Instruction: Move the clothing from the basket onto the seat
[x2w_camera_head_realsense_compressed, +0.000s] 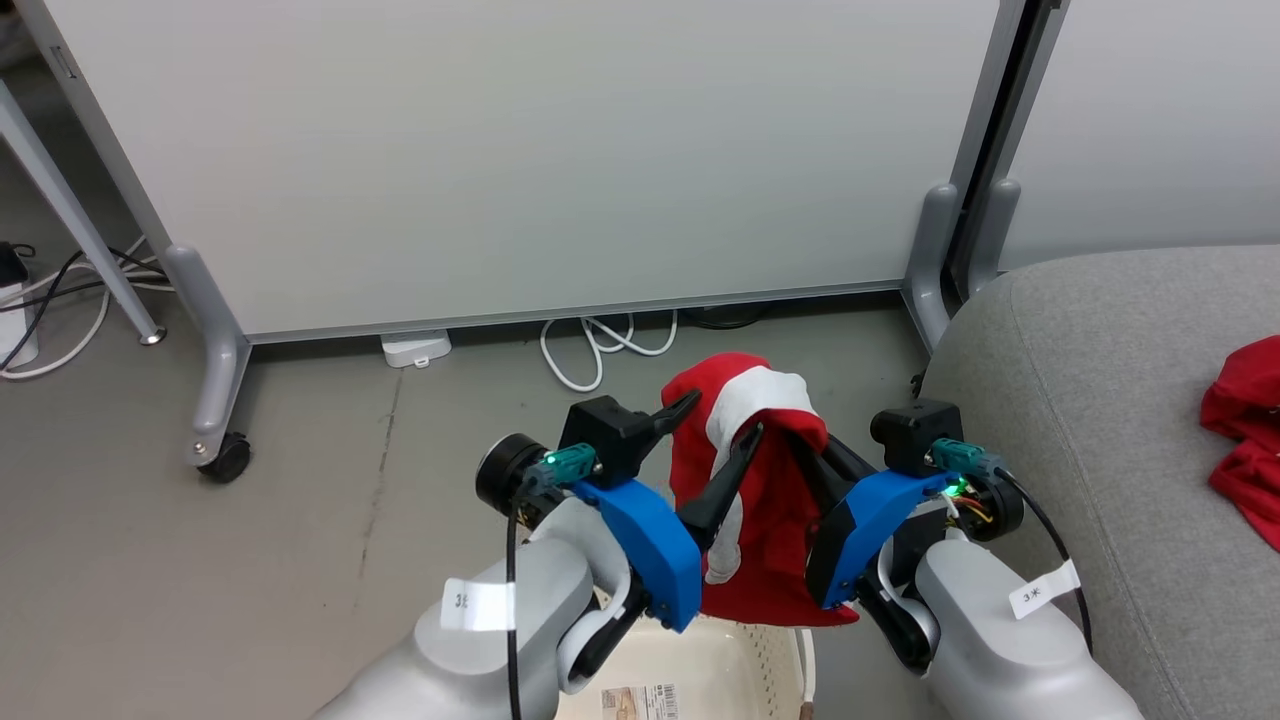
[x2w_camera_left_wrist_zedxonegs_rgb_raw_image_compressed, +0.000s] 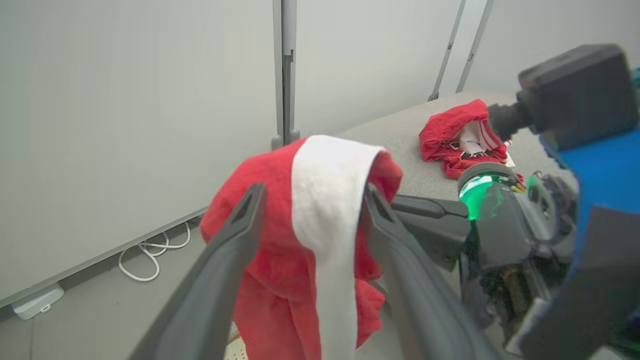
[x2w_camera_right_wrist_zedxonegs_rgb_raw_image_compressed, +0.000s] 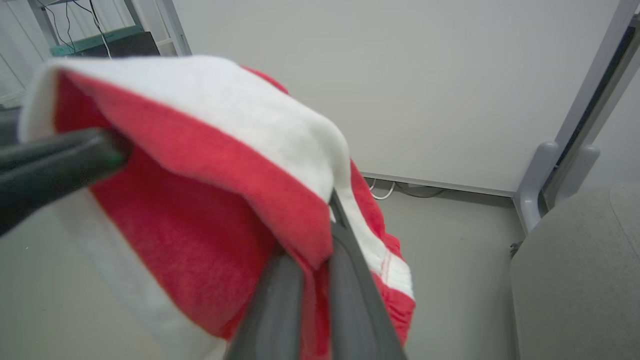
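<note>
A piece of red clothing with a white stripe hangs above the cream basket, whose rim shows at the bottom of the head view. My right gripper is shut on its upper right fold, and the right wrist view shows the right gripper pinching red fabric. My left gripper stands open at the cloth's upper left. Its fingers flank the white stripe without clamping it. A second piece of red clothing lies on the grey seat at the right.
A white partition panel on grey legs stands behind, with a caster at the left. White cables and a small white box lie on the floor at its foot. Bare grey floor spreads to the left.
</note>
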